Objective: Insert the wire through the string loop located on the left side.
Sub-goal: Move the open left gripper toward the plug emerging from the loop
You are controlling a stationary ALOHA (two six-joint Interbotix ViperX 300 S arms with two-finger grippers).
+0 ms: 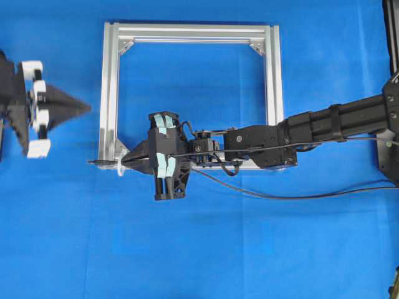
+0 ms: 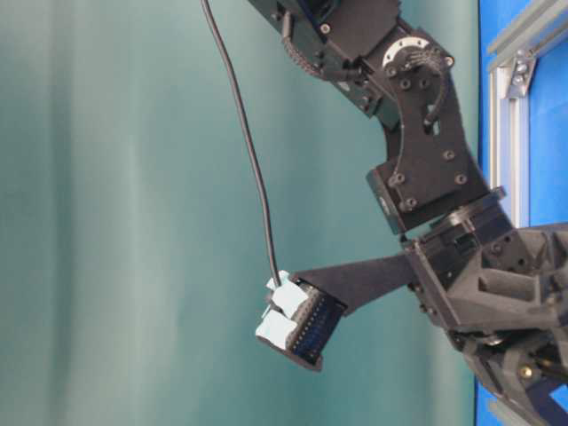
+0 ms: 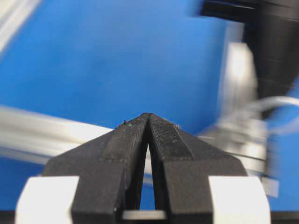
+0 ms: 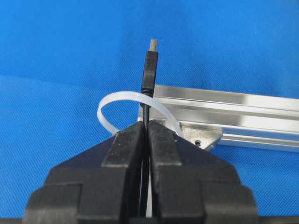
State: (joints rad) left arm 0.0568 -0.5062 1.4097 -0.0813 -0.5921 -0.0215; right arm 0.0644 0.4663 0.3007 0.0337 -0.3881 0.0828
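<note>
Right gripper (image 4: pixel 145 128) is clamped on the wire (image 4: pixel 149 70), fingers pinched tight with the plug sticking straight out past the tips and through the string loop (image 4: pixel 112 105); silvery tip is clear on the far side of the loop. Loop sits at the frame's (image 1: pixel 112 75) lower-left corner, just beside the grey bracket (image 4: pixel 201 136), in the overhead view the plug end pokes out left of the frame edge over bare blue mat (image 1: pixel 199 249). Rest of the wire trails back along the right arm (image 1: pixel 336 121) and sags onto the mat below the frame's bottom rail, running off to the right. Right arm is stretched across the bottom rail from the right side, wrist roughly level, fingers pointing left. Left gripper (image 1: pixel 84 109) is closed on nothing, tips meeting in a point, close to the frame at the left edge of the overhead view, pointing right toward it. A little open mat between the left fingertips and the frame's left rail; wide open mat below the frame too. Left wrist view is motion-blurred, only the shut fingers (image 3: pixel 126 140) read sharp.
</note>
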